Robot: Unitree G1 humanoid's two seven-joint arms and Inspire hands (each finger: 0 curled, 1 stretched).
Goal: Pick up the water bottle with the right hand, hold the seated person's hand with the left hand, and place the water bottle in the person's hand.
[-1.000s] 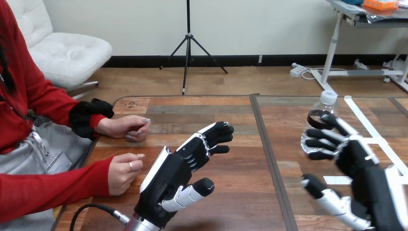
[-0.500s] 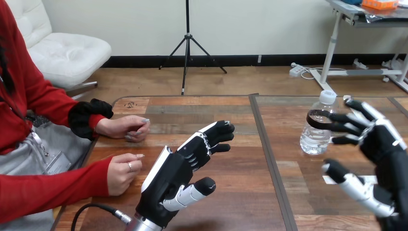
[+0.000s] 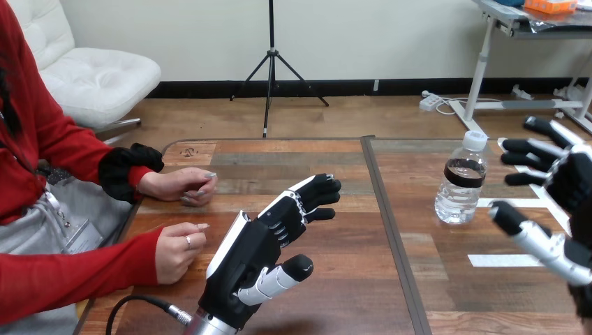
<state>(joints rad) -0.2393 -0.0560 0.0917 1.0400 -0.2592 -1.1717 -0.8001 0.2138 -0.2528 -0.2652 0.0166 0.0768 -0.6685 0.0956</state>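
The person's near hand (image 3: 178, 248) lies on the table (image 3: 335, 286), just apart from your left hand (image 3: 262, 241) — fingers loose, holding nothing. The capped bottle (image 3: 461, 183) stands upright, water inside. Your right hand (image 3: 569, 183), spread wide, has drawn rightward, clear of it.

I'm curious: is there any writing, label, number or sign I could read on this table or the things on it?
Nothing here can be read as text.
Water bottle: its dark band shows no legible print.
White tape strips on the table: blank, no writing.
Small dark mark near the table's far left corner: too blurred to tell whether it is lettering.
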